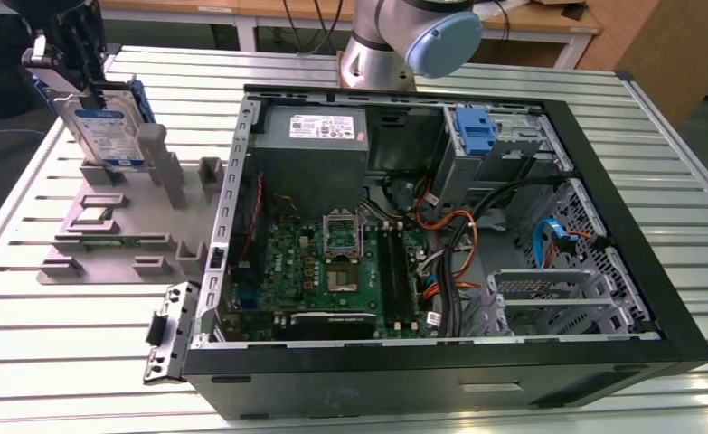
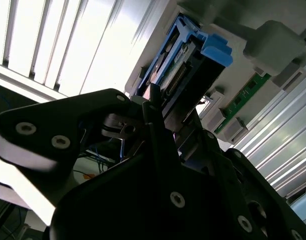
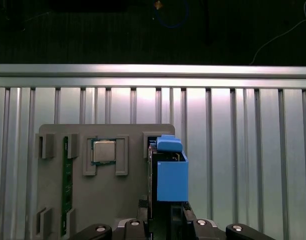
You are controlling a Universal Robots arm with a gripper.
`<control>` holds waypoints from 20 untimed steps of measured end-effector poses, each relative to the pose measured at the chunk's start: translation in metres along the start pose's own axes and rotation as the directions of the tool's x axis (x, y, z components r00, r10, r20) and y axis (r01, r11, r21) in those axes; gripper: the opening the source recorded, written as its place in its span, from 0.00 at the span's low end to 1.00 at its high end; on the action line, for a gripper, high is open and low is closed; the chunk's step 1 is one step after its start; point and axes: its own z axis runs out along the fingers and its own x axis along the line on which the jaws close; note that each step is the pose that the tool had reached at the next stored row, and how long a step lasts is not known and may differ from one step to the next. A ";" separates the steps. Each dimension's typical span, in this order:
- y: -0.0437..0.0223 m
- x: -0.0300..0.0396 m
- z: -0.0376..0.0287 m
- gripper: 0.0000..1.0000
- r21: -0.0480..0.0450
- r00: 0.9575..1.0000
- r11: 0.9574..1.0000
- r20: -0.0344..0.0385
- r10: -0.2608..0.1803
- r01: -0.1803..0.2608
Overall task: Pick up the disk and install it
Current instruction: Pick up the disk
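Exterior view: 1 open PC case [image 1: 426, 380]; 1 grey holder tray [image 1: 110, 260] beside it, toward the exterior view's left. 1 disk [image 1: 104, 127] stands upright on tray; 1 gripper [image 1: 70, 63] above, fingers pinching disk's top edge. 1 CPU chip [image 3: 103, 151] seated in tray.

Silver-grey arm [image 1: 372, 54] with pale blue joint cap [image 1: 444, 41], black tool [image 2: 170, 107] with silver screws [image 2: 176, 199].
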 end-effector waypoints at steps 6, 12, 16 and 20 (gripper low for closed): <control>0.0001 0.0000 -0.0010 0.35 0.000 1.000 1.000 0.000 0.000 0.000; 0.0003 -0.0002 -0.0053 0.35 0.000 1.000 1.000 0.000 0.000 0.000; 0.0005 -0.0003 -0.0107 0.35 0.000 1.000 1.000 0.000 0.000 0.000; 0.0008 -0.0005 -0.0171 0.35 0.000 1.000 1.000 0.000 0.000 0.000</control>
